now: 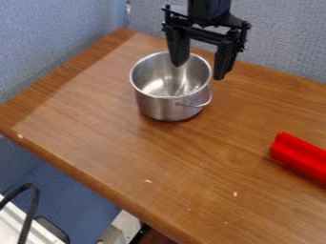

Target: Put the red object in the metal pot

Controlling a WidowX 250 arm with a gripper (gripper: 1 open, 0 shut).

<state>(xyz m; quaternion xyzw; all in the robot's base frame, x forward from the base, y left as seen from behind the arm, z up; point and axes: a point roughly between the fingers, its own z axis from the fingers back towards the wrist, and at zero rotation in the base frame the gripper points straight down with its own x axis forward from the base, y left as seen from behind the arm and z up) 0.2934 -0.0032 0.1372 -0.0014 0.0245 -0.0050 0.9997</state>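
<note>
The metal pot (167, 88) stands shiny and round on the wooden table (114, 124), towards the back centre, with a thin wire handle at its front right. Directly above its far rim hangs my black gripper (201, 59), its fingers spread wide and open with nothing between them. One finger reaches down over the pot's mouth and the other (230, 59) hangs just outside the right rim. The red object (302, 155), a smooth bright red block, lies flat near the table's right edge, well apart from the gripper and partly cut off by the frame.
A blue fabric wall (51, 33) rises behind the table. The table's front edge runs diagonally from left to lower centre, with floor and black cables (19, 205) beyond it.
</note>
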